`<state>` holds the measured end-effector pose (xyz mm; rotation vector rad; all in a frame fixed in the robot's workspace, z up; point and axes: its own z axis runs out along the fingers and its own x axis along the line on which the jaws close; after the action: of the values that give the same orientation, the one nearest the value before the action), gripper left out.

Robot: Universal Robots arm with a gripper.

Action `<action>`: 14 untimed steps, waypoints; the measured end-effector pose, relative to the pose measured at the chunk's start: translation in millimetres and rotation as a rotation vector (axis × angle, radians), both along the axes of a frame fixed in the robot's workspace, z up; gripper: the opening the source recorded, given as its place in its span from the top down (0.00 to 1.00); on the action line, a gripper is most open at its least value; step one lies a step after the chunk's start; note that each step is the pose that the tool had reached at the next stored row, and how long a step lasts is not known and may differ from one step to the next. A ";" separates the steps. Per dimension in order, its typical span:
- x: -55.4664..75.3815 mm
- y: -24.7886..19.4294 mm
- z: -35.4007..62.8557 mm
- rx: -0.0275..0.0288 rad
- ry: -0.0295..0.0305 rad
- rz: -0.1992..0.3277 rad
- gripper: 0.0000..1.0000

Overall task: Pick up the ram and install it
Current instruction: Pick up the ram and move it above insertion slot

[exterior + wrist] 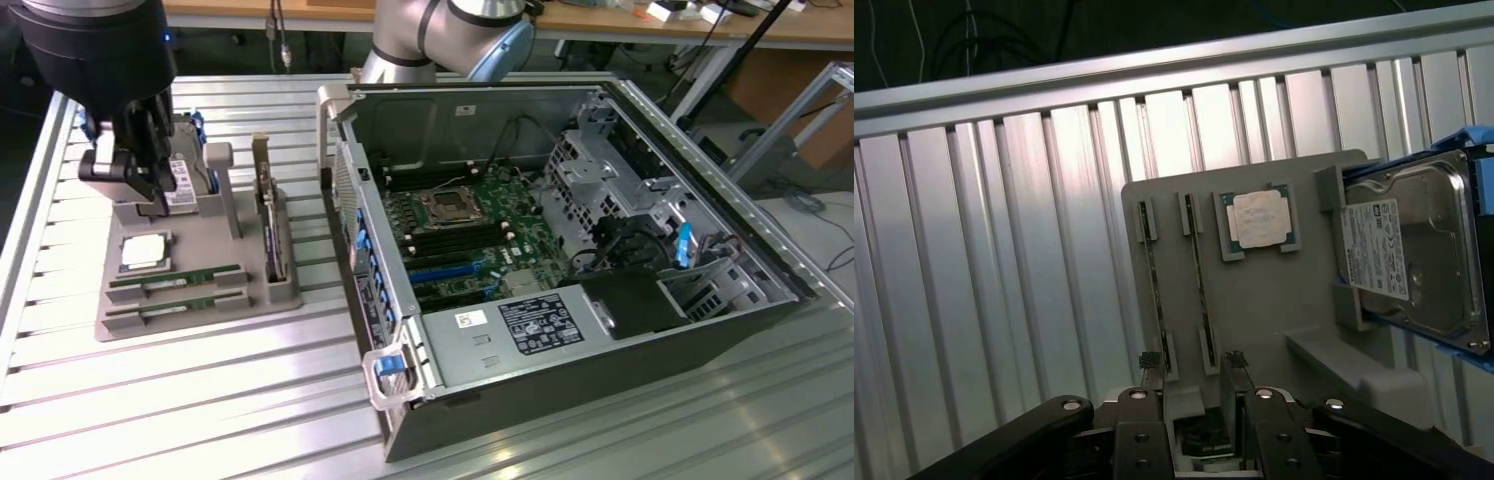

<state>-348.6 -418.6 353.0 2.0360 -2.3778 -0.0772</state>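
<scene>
Two ram sticks lie edge-up in slots of the grey holder [200,320], one ram [175,276] behind the other ram [175,301]. In the wrist view they show as thin green strips, one ram [1154,290] beside the other ram [1199,280]. My gripper [144,190] hangs above the ram end of the holder and is apart from the sticks. In the wrist view the gripper [1191,365] stands open with nothing between its fingertips [1145,362].
The holder [1274,310] also carries a processor chip [144,250], a silver hard drive [1404,255] and an upright expansion card [271,230]. An open computer case [400,380] with its motherboard [461,235] lies at the exterior view's right on the ribbed metal table [200,410].
</scene>
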 end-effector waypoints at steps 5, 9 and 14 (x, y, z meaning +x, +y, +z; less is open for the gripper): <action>0.0 0.0 -3.7 0.0000 0.0000 0.000 0.64; 0.0 0.0 -6.8 0.0000 0.0000 0.000 0.64; 0.0 0.0 -11.8 -0.0001 0.0001 0.000 0.64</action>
<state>-348.6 -418.6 341.2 2.0358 -2.3778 -0.0772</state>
